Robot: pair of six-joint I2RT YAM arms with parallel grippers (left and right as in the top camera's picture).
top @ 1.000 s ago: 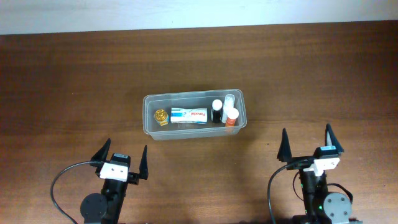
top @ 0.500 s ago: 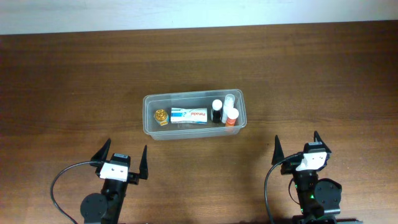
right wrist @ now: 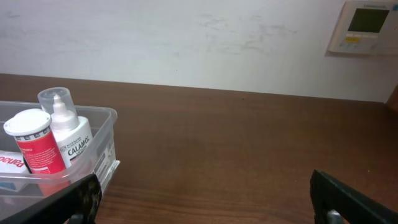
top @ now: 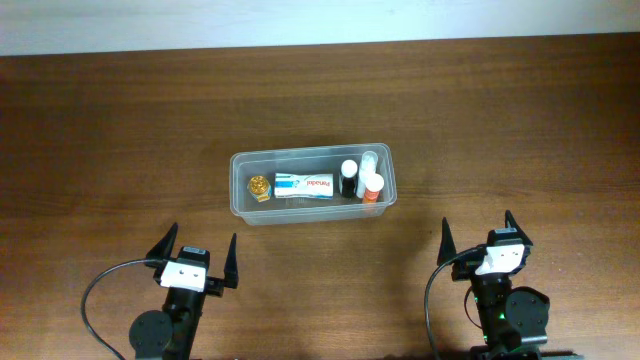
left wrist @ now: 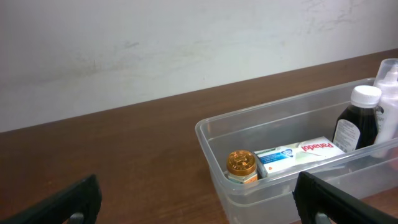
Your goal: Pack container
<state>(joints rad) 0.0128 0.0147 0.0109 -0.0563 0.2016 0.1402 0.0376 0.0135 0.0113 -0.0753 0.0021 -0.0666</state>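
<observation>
The container (top: 300, 212) sits well ahead, between the left end effector (top: 203, 238) and right end effector (top: 478, 226). Both are spread apart, holding nothing.

The container (top: 310, 152) is clear, bottle (top: 372, 187) red, table (top: 120, 130) brown.

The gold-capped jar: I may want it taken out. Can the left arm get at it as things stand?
Probably yes. The gold-capped jar sits at the container's left end, nothing above it; the left gripper is open, with bare table between.
</observation>
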